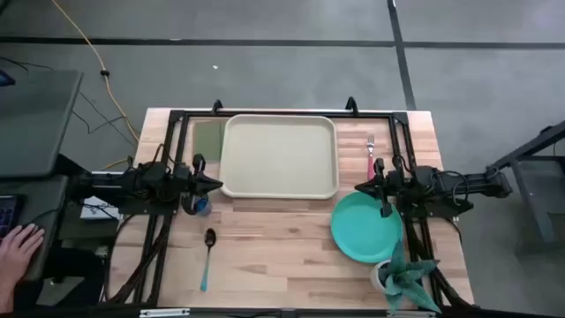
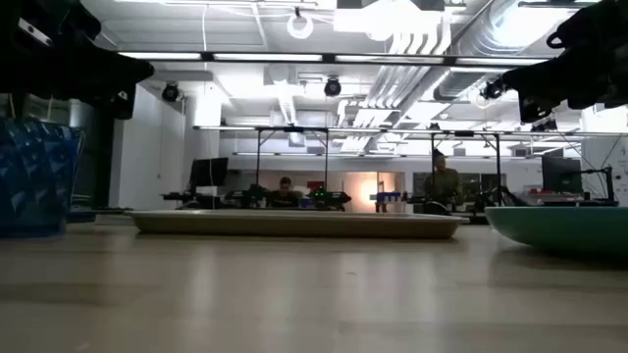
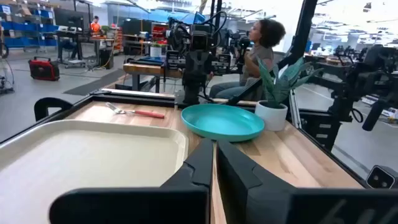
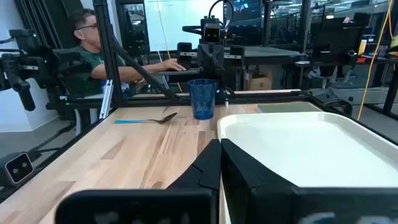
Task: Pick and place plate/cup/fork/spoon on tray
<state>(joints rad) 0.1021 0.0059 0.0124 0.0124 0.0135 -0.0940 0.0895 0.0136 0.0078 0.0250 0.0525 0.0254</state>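
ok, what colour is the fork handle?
Pink-red, with silver tines. The fork shows best in the left wrist view, lying on the table beyond the tray.

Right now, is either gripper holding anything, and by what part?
Nothing is held. The left gripper and right gripper are both shut on nothing, above the table beside the tray.

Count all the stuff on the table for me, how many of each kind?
tray: 1
plate: 1
cup: 1
fork: 1
spoon: 1
potted plant: 1
olive-green mat: 1
Total: 7
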